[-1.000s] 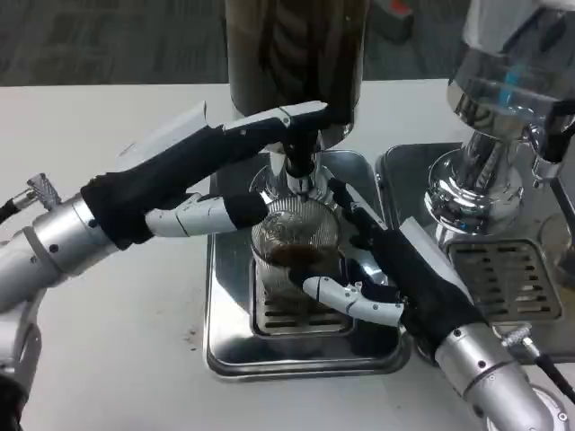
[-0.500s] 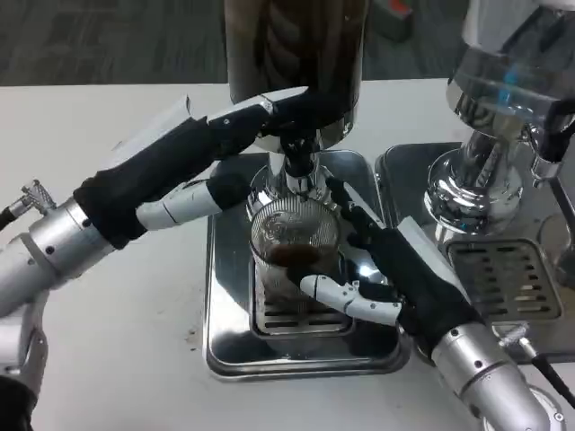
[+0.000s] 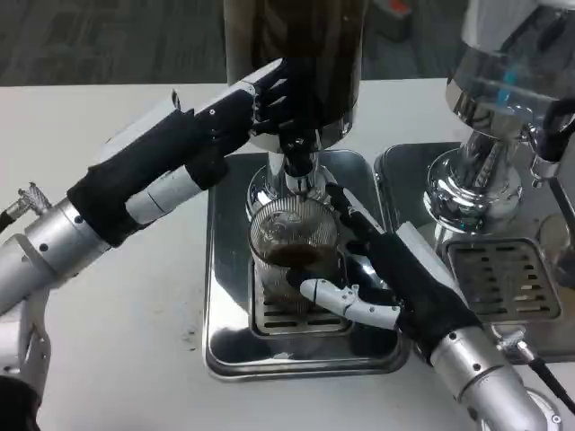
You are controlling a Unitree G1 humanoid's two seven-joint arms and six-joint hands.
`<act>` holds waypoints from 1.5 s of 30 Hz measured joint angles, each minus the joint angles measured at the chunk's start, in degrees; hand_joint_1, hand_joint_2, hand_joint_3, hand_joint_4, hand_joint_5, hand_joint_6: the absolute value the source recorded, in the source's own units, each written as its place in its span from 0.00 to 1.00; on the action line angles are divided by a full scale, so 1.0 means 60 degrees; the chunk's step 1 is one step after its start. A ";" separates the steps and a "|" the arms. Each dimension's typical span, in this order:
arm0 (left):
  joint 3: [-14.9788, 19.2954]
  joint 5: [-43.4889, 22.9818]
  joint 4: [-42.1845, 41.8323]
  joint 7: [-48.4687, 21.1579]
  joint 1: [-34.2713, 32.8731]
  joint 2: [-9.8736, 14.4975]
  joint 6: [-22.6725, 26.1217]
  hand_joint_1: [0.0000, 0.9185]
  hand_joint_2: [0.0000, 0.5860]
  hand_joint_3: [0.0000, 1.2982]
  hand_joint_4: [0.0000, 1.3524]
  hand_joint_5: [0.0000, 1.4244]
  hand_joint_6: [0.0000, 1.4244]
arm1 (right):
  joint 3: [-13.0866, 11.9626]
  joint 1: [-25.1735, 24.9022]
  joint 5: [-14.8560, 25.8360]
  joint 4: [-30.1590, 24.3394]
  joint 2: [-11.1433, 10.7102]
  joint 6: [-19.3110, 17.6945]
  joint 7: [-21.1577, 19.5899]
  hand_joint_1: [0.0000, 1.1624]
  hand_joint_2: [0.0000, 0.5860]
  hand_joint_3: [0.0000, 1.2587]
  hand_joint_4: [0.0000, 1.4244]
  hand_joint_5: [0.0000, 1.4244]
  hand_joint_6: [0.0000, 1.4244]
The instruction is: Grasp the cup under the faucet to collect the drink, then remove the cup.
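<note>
Both hands busy | R hand (image 3: 395, 278) fingers round cup (image 3: 292, 247) | L hand (image 3: 243, 112) fingers at faucet (image 3: 296, 148), grip unclear

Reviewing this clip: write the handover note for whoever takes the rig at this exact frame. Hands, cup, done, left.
Right hand: fingers open around the ribbed glass cup, not yet gripping it on the drip tray.
Left hand: raised at the dispenser's faucet, fingers on the lever area; exact contact unclear.
Cup: directly under the faucet, dark drink already in the bottom.
Done: hand placed around cup, some drink collected.
Left: finish filling, likely release the faucet, then take the cup away.
</note>
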 measured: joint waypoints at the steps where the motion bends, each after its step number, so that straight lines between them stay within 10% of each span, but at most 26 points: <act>1: 0.0036 -0.0004 -0.0001 -0.0025 0.0000 -0.0016 0.0032 0.00 0.14 0.04 0.03 0.07 0.13 | 0.0000 0.0000 0.0000 0.0000 0.0000 -0.0004 0.0000 0.55 0.39 0.00 0.00 0.00 0.07; 45: 0.1270 -0.0348 -0.0619 0.0006 0.1961 0.0015 0.0604 0.00 0.18 0.11 0.13 0.13 0.18 | 0.0197 -0.0109 -0.0546 0.0199 0.0093 -0.0297 -0.0204 0.56 0.34 0.00 0.00 0.00 0.05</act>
